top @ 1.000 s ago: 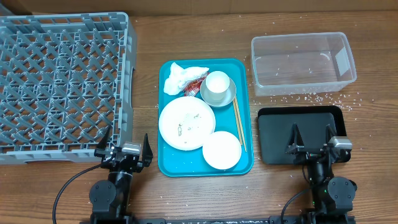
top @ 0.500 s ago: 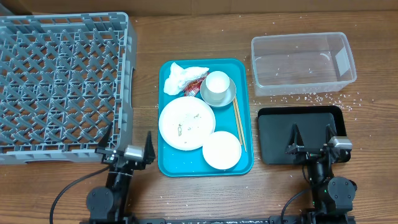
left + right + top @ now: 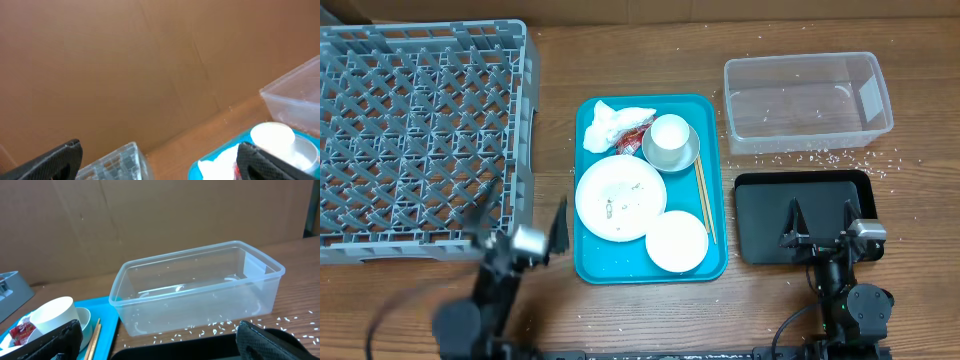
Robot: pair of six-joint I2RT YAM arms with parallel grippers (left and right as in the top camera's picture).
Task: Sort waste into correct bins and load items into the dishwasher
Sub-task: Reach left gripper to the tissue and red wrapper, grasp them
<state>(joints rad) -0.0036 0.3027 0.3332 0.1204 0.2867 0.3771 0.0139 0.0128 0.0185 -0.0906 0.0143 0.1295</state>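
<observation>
Left gripper and right gripper are gaping empty; sorting is seemingly starting, probably calling for reaching the napkin at left's 1 o'clock.

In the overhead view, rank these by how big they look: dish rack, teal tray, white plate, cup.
Largest to smallest:
1. dish rack, even though the frame's edge cuts it off
2. teal tray
3. white plate
4. cup
</observation>
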